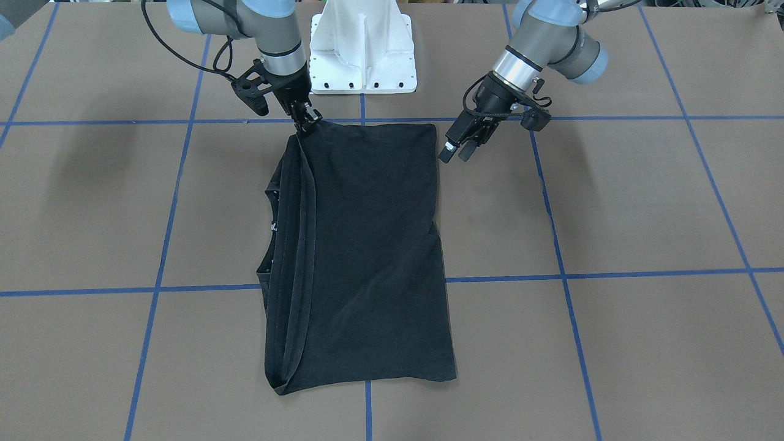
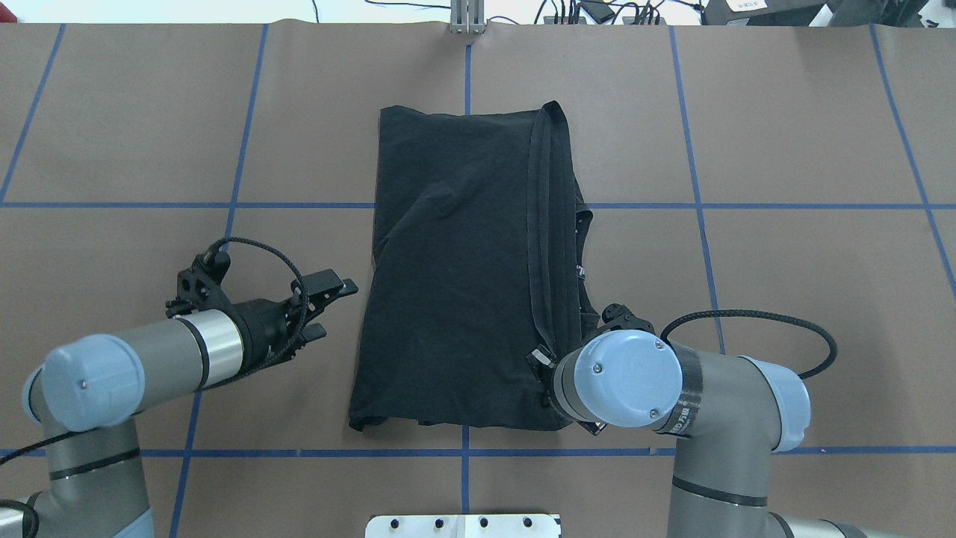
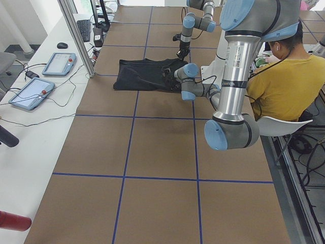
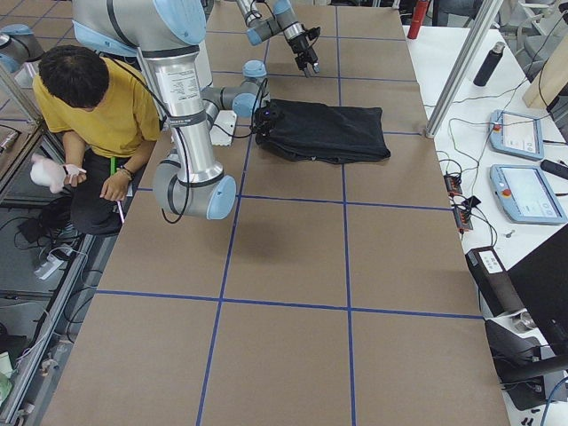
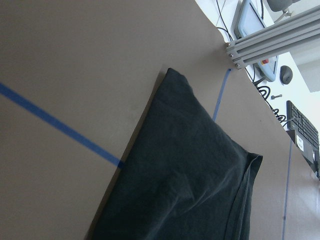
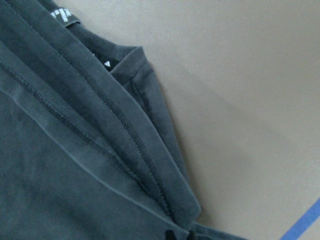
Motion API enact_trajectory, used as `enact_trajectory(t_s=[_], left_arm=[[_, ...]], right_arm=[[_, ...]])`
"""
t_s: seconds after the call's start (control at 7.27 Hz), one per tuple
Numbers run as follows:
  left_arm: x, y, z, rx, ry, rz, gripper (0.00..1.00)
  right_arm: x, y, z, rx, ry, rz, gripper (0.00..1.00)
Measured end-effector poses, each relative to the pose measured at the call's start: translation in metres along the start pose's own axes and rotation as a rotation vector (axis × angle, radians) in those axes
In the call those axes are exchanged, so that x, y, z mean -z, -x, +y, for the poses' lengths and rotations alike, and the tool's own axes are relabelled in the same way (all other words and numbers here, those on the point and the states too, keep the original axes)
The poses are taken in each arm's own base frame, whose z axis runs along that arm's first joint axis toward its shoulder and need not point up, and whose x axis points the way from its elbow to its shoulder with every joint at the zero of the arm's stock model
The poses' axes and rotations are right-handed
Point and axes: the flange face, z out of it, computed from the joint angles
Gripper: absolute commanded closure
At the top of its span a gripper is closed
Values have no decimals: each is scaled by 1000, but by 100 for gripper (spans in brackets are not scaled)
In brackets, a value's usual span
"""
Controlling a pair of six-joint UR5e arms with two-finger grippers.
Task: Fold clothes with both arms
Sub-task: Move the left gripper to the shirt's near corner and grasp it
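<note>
The black T-shirt [image 1: 367,245] lies folded lengthwise in a long rectangle on the brown table, with doubled hems along one side. Its logo is hidden. It also shows in the overhead view [image 2: 455,261], the left wrist view [image 5: 185,175] and the right wrist view [image 6: 60,150]. My right gripper [image 1: 304,121] is shut on the shirt's near corner at the hem side and holds it slightly lifted. In the overhead view my wrist hides it. My left gripper [image 1: 456,152] is open and empty, just off the shirt's other near corner; it also shows in the overhead view [image 2: 332,306].
The white pedestal base [image 1: 362,55] stands just behind the shirt's near edge. Blue tape lines [image 1: 612,275] grid the table. A seated person in yellow [image 3: 284,81] is beside the robot. Tablets [image 3: 58,63] and cables lie on the side bench.
</note>
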Motion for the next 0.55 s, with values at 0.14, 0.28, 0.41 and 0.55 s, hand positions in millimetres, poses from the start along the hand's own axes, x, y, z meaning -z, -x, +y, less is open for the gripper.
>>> enact_trajectory(t_s=[0.14,0.28,0.41,0.55], left_arm=[[-1,16,22,20,30,-27,2],[0,29,37,33,52,-49,4],[1,39,49,35,71,-68,8],[1,48,58,32,84,-88,11]], right_arm=[[1,0,0,0,2,-2,100],[2,0,0,0,2,-2,100],[1,0,0,0,1,-2,100],[0,-1,-1,-1,-2,0,100]])
